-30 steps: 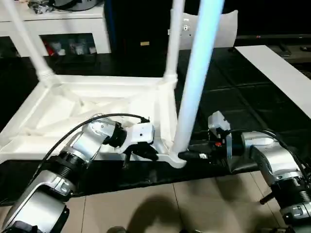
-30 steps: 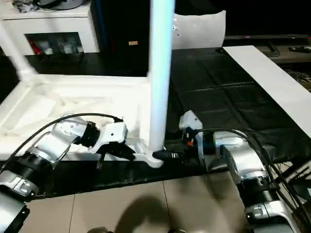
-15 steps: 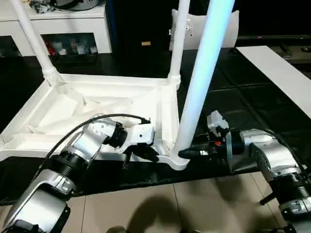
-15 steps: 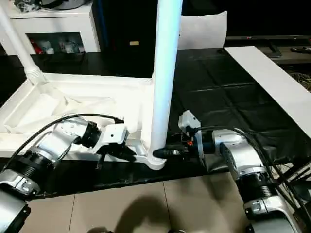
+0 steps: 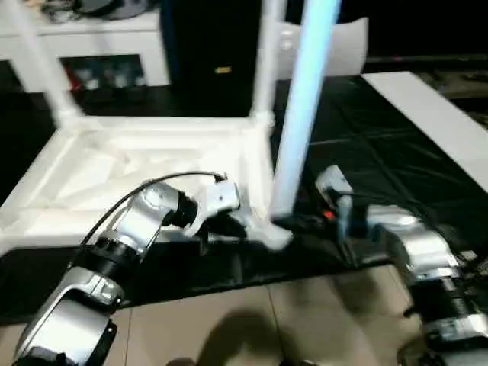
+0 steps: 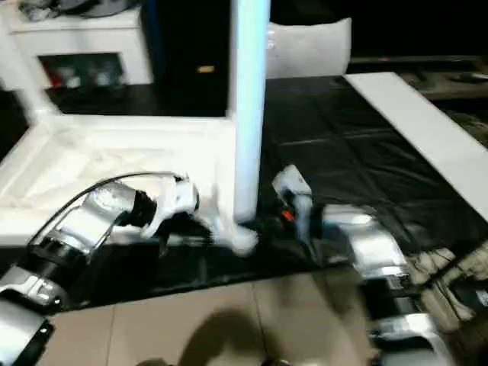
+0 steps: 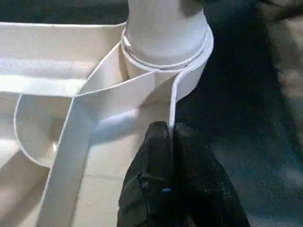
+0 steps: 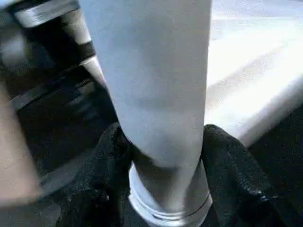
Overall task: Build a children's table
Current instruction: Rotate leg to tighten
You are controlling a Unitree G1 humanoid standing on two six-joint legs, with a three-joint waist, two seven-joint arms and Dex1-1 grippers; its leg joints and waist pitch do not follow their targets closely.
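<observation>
White plastic forms the rectangular tabletop [image 5: 145,171], which lies upside down across the left and centre of the head view on a black mat [image 5: 366,145], its ribbed underside facing up. At the upper left a long tapered white tube leg [image 5: 42,65] rises from the far left corner socket. Lower left, the silver left forearm reaches in to the left gripper [image 7: 169,142], whose two black fingers are clenched on the thin rim of the tabletop just beside the near corner socket [image 7: 165,52]. In the centre a second white tube leg [image 5: 267,61] stands at the far right corner, and just right of it a third, larger and bluish-white tube leg [image 5: 301,114] stands in the near corner socket, running up out of the top of the frame. To its right the right gripper [image 8: 165,156] has one black finger on each side of that leg's base; the fingers [image 8: 111,156] seem to press the tube, so it appears to be grasping it, though the head views are blurred there. At the far right a white board [image 5: 442,122] runs diagonally along the mat's edge. Beige floor tiles [image 5: 252,320] cross the bottom.
</observation>
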